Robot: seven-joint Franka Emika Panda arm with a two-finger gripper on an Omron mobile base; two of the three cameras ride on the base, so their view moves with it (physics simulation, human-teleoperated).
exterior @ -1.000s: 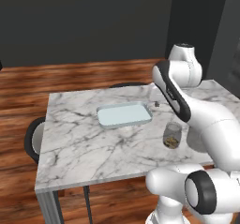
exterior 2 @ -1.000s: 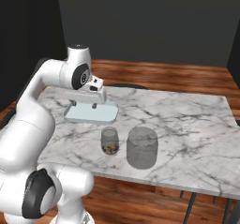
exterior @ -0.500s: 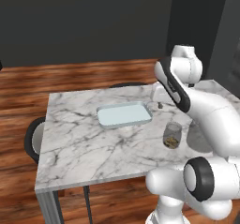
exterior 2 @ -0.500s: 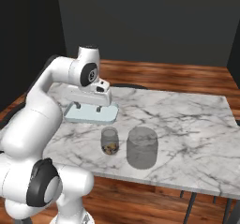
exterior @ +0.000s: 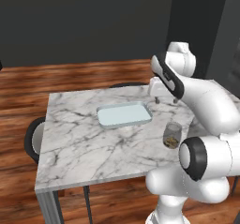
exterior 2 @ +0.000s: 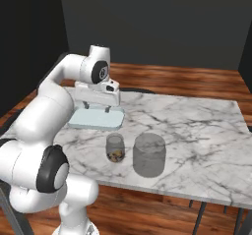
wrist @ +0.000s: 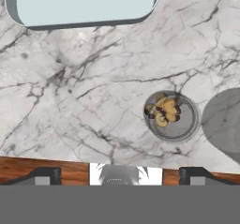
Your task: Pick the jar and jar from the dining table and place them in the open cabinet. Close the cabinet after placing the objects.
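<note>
Hovering above the white grey-veined marble counter (exterior 2: 197, 126), hand (exterior 2: 97, 107) is spread wide and grasping nothing, sitting over bare counter near the shallow pale blue rectangular tray (exterior 2: 96, 118). Small clear glass jar with brownish bits inside (exterior 2: 115, 148) stands upright near the counter's front edge, apart from the tray. Larger smoky translucent grey jar (exterior 2: 148, 155) stands just beside it, not touching. Dark round chair seat (exterior: 33, 136) tucked at the counter's far-left side.
</note>
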